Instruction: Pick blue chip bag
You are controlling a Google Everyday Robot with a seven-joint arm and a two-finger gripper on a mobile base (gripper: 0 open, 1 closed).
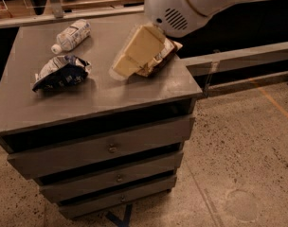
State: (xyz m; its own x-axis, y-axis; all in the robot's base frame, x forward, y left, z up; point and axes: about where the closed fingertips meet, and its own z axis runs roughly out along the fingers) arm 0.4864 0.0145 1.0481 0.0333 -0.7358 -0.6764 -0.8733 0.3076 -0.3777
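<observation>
Speckled concrete floor [243, 145] surrounds a grey cabinet whose flat worktop [111, 96] carries three things. Above its right half, the tool [121, 70], a cream-coloured wedge, slants down and to the left from the white rounded arm [182, 8] that enters from the upper right. Its tip is well above the grey surface, near the middle of the worktop. Whether the tool is open or closed cannot be told, and nothing can be seen held in it.

Just behind and under the tool lies a tan and brown chip bag [159, 59], partly covered by it; whether the two touch cannot be told. The blue chip bag [61, 72] lies crumpled on the left side of the worktop, apart from the tool, dark navy with pale patches. Behind it, near the back left, a white-labelled plastic bottle [72, 35] lies on its side.

Below the worktop are three drawers [111, 148], each with a small knob; their contents are hidden.
</observation>
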